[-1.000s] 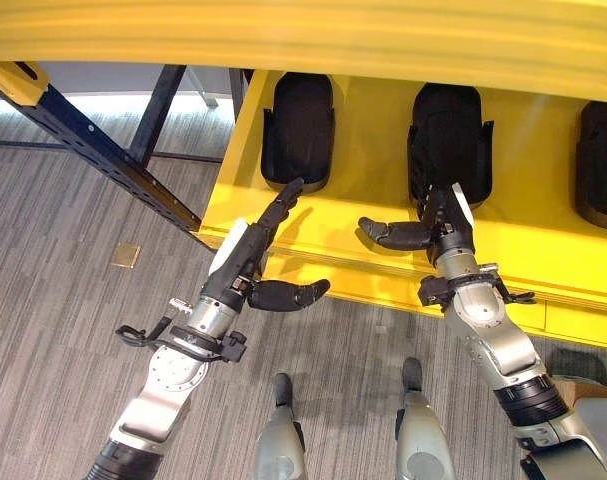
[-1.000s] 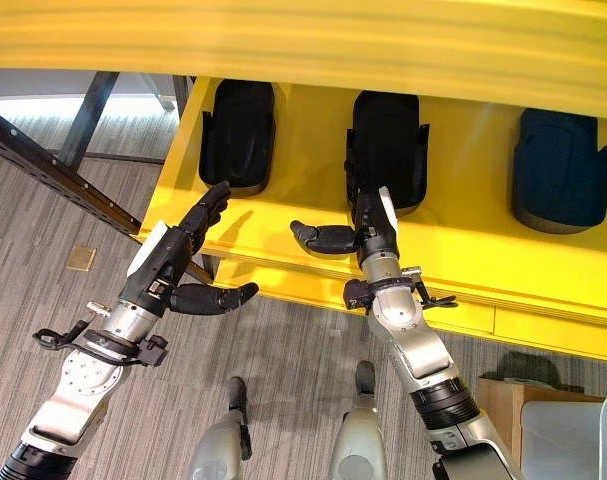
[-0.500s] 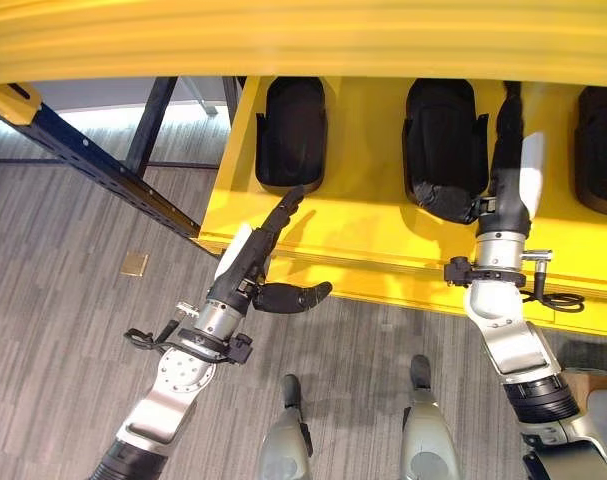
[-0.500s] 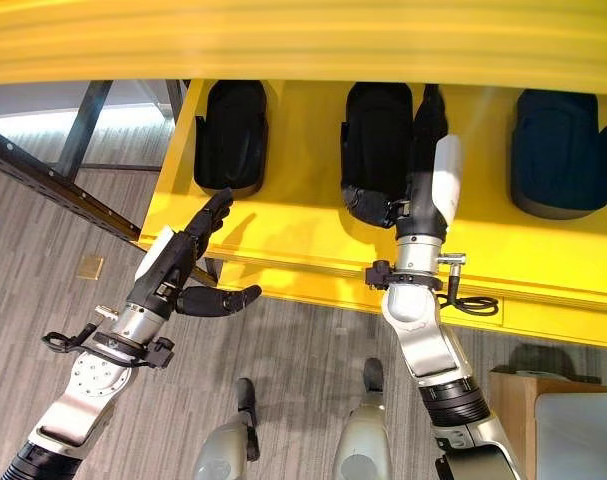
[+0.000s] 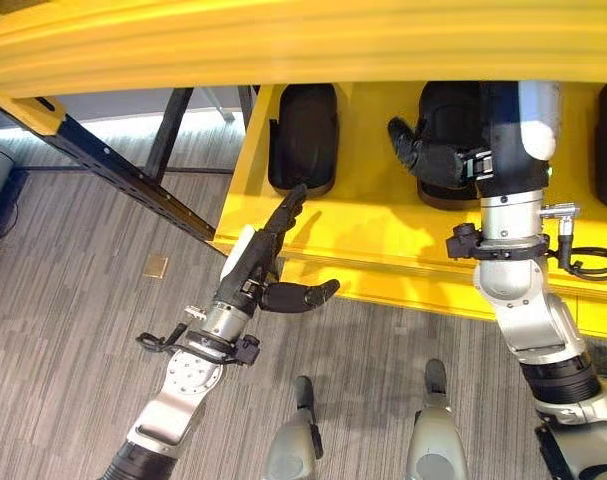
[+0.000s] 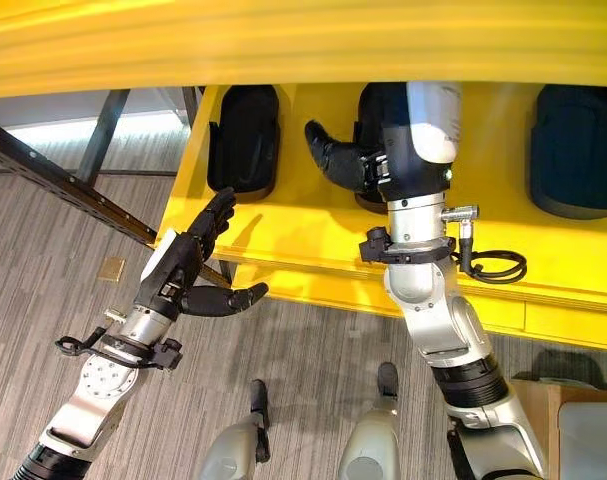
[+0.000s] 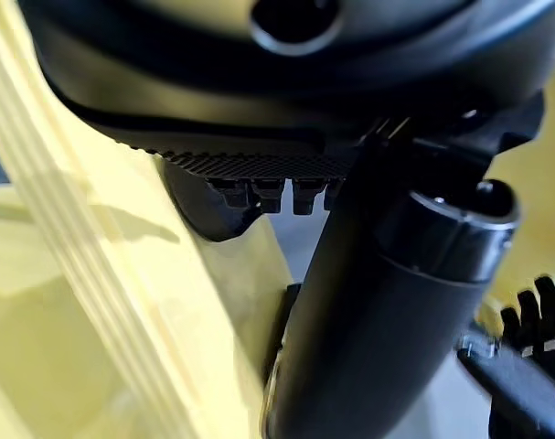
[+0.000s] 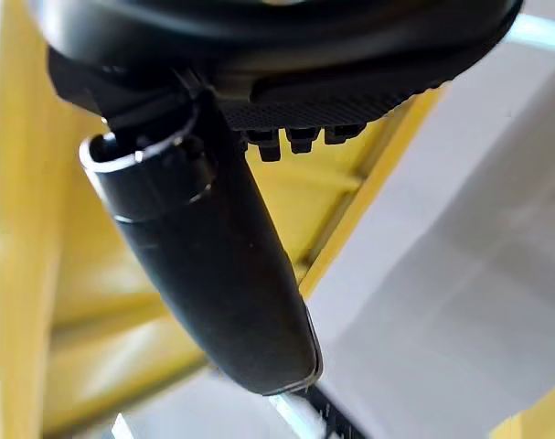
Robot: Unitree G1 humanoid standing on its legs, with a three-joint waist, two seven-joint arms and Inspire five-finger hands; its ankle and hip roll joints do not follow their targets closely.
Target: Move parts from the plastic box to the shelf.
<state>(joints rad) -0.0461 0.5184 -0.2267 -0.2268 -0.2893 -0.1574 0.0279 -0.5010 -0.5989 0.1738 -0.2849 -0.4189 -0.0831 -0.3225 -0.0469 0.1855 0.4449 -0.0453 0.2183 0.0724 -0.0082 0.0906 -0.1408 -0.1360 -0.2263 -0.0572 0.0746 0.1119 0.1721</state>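
Three black moulded parts lie on the yellow shelf (image 5: 383, 235): a left part (image 5: 301, 135), a middle part (image 5: 445, 150) and a right part (image 6: 578, 150). My right hand (image 5: 508, 130) reaches up over the shelf just right of the middle part. Its thumb (image 5: 413, 155) juts across that part's front, and its fingertips run up behind the upper yellow beam (image 5: 283, 40). It holds nothing, and its thumb (image 8: 222, 274) looks straight in the right wrist view. My left hand (image 5: 255, 258) hovers open at the shelf's front left corner, fingers pointing toward the left part, thumb spread.
A dark rack post (image 5: 113, 165) slants across the grey carpet left of the shelf. A small tan tile (image 5: 155, 266) lies on the floor. A cardboard box (image 6: 543, 400) and a grey bin (image 6: 595, 440) stand at the lower right.
My right hand has risen from the shelf's front edge, reaching high beside the middle part. The left hand has hardly moved.
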